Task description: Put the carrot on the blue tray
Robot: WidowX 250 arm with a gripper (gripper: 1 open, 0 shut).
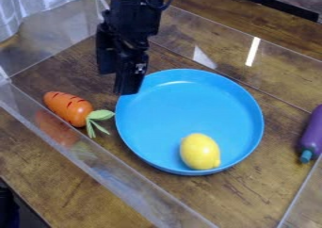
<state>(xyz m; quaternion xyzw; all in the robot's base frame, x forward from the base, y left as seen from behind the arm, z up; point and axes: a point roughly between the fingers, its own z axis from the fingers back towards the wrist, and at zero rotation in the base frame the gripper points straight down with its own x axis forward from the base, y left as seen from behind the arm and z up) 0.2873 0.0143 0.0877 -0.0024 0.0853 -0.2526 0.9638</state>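
The tool (120,79) hangs spread above the table (189,36); the carrot (68,107) lies beside the tray (189,90), near the clear wall. Bring it over the orange body, perhaps turning the fingers across it, though depth is hard to judge.

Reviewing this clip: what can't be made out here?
- Gripper: fingertips are dark and small in the camera view, so their exact gap is hard to judge.
- Robot arm: its upper part is cut off by the top edge.
- Eggplant: partly cut off by the right edge.
- Lemon: its underside is hidden by its own body.
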